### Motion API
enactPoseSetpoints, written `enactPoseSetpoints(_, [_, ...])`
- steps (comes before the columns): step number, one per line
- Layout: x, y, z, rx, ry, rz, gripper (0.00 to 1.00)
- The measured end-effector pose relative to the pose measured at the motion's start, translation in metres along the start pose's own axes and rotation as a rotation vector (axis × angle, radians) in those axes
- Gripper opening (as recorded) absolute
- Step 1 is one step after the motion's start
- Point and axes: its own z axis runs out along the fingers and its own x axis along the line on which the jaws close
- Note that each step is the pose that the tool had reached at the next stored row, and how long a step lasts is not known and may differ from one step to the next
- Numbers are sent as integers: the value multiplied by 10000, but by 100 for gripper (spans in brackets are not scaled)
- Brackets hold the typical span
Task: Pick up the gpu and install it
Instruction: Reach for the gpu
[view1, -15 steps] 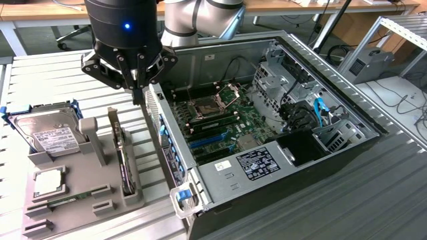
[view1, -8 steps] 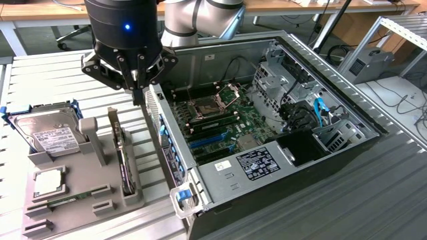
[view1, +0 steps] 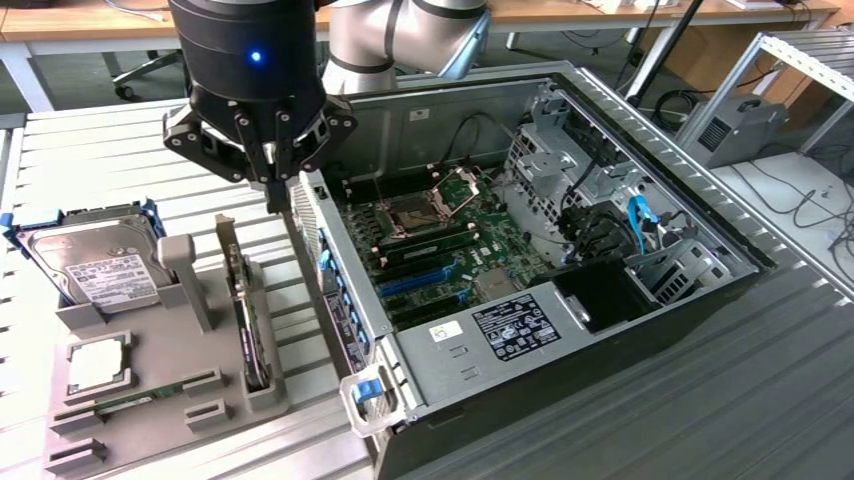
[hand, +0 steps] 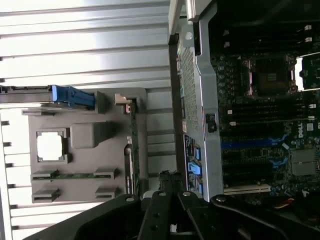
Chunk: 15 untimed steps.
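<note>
The gpu (view1: 247, 310) stands on edge in a slot of the grey holder (view1: 174, 330), its silver bracket end toward the back. In the wrist view the gpu (hand: 134, 150) appears edge-on as a thin green strip. My gripper (view1: 276, 195) hangs above the gap between the holder and the open computer case (view1: 400, 390), to the right of the card and apart from it. Its fingers come together to a narrow tip with nothing between them. The gripper (hand: 169, 182) lies between the card and the case wall (hand: 197, 100).
The holder also carries a hard drive in a blue caddy (view1: 94, 265), a processor (view1: 100, 362) and a memory stick (view1: 134, 403). Inside the case the motherboard (view1: 441, 250) lies bare with blue slots (view1: 420, 280), beside cables and a drive cage (view1: 587, 150).
</note>
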Motion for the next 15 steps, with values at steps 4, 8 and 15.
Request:
enactPoseSetpoints(4, [-1, -9, 0, 0, 0, 0, 11])
enactPoseSetpoints(8, [-1, -21, 0, 0, 0, 0, 11])
enactPoseSetpoints(15, [-3, -39, 0, 0, 0, 0, 11])
